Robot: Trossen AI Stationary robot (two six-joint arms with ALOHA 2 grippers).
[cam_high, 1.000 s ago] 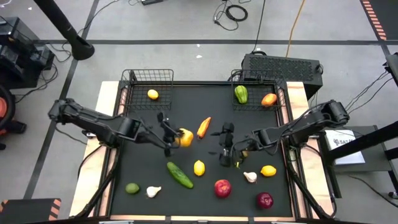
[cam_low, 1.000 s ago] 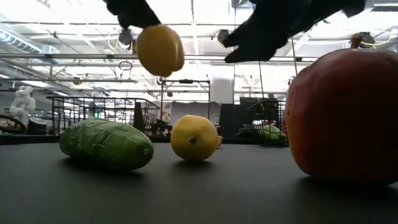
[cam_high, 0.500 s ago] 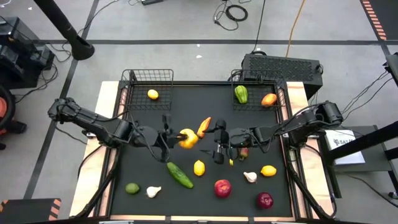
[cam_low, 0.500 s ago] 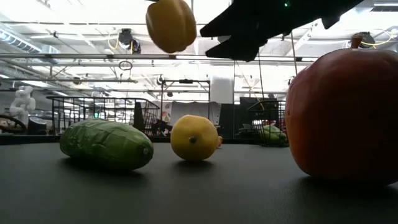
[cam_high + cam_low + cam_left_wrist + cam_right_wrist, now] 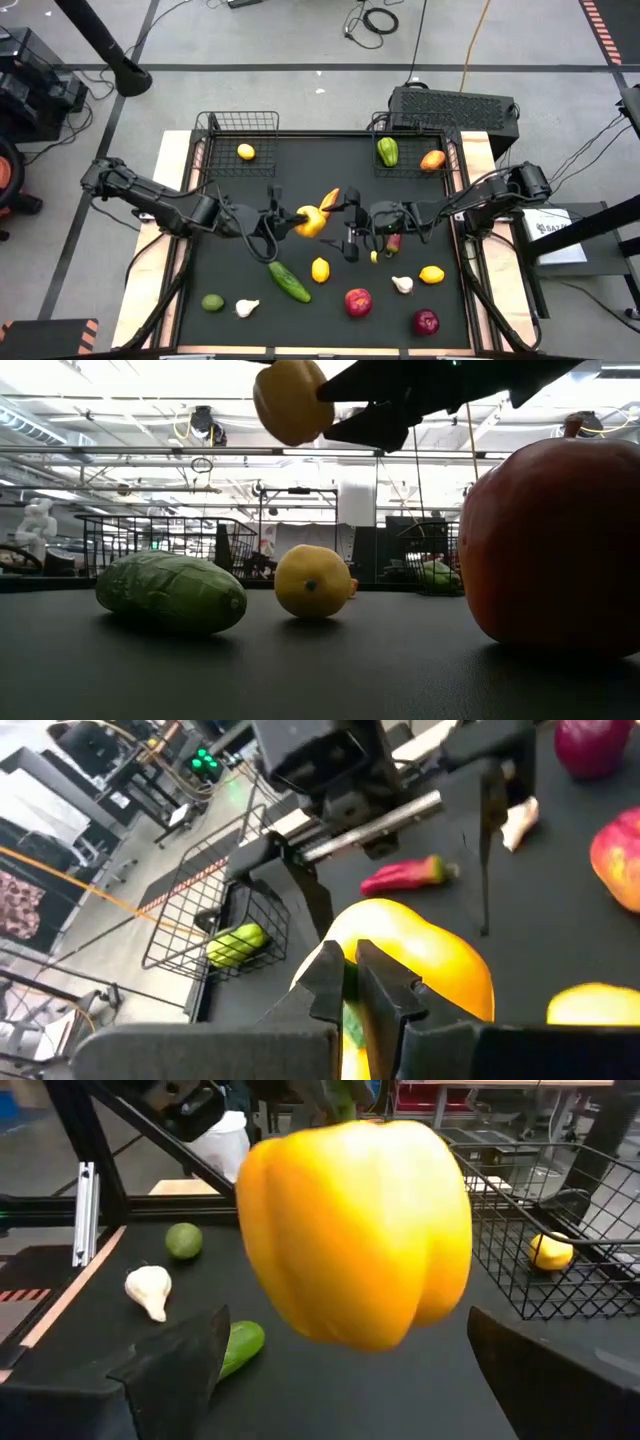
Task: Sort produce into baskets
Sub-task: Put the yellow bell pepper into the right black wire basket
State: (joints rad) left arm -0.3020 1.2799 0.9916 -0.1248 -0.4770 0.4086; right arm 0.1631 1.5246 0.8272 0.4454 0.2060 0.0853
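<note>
My left gripper [image 5: 283,217] is shut on a yellow pepper [image 5: 311,222], held high above the mat at mid-table. The pepper also shows in the low view [image 5: 290,400], the left wrist view [image 5: 420,960] and the right wrist view [image 5: 355,1230]. My right gripper [image 5: 347,227] is open and faces the pepper from the right. Its fingers [image 5: 170,1370] stand on either side, just short of the pepper. The left basket [image 5: 240,133] holds a lemon [image 5: 245,152]. The right basket [image 5: 415,158] holds a green pepper [image 5: 387,151] and an orange-red fruit [image 5: 432,159]. My left gripper pinches the pepper's stem end [image 5: 350,1020] between its two fingers; green shows between them. The fingers come level from the table's left. The pepper sticks out beyond the fingertips, lifted clear of the mat.
On the mat lie a carrot [image 5: 327,203], a cucumber [image 5: 288,280], two lemons [image 5: 320,269] [image 5: 431,274], two garlics [image 5: 402,284] [image 5: 246,308], a lime [image 5: 212,302], two red apples [image 5: 357,301] [image 5: 426,322] and a red chili [image 5: 390,241]. A black perforated box [image 5: 455,105] stands behind the table.
My left gripper has carried the yellow pepper up and toward the table's right, still shut on it. My right gripper has gone toward the table's left, closing on the pepper, and stays open.
</note>
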